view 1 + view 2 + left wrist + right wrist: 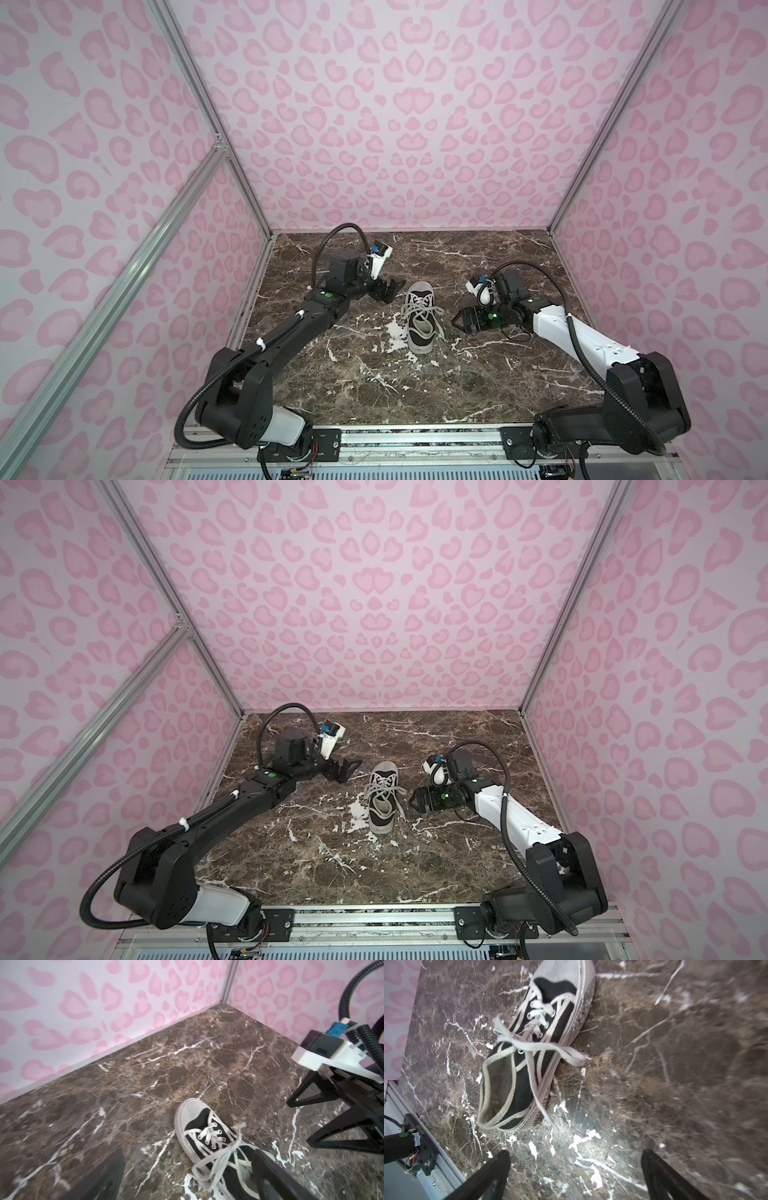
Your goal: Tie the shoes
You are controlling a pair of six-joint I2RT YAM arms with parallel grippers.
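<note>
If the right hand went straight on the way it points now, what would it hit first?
Probably the loose lace beside the sneaker, then the sneaker's side near its collar. How high the right hand is above the table is unclear.

A robotics lab test booth: pink blotch-printed panel walls (415,124) in silver aluminium extrusion posts (195,83) enclose a dark brown, white-veined marble-look tabletop (478,257). A black left robot arm (291,328) and white-sleeved right robot arm (582,332) are bolted to a slotted metal rail (415,440) at its near edge.

shoe (420,318) on table (457,257), between left claw (397,292), right claw (455,320)
</note>
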